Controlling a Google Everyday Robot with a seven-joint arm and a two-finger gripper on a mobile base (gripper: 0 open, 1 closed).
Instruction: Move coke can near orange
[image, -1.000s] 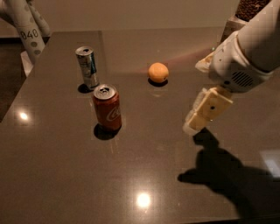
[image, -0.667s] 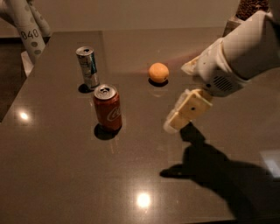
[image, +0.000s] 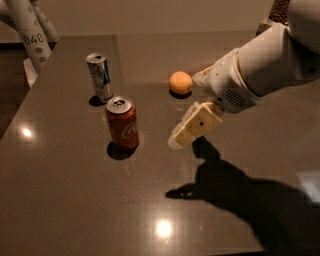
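Dark glossy table (image: 75, 200) carrying all items; white arm (image: 260, 65) reaching in from the right, cream gripper (image: 179, 139) hanging low between coke can (image: 122, 123) and orange (image: 180, 82), touching neither, fingers wide apart. Silver-and-blue can (image: 100, 76) standing at rear left; coke can standing upright before it, orange sitting well apart at rear. Likely risking: a sideways approach toppling the can, or the arm nudging the orange and sending it rolling.

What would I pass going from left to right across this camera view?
White tube → silver-and-blue can → coke can → orange. The gripper hovers right of the coke can, nearer the camera than the orange.
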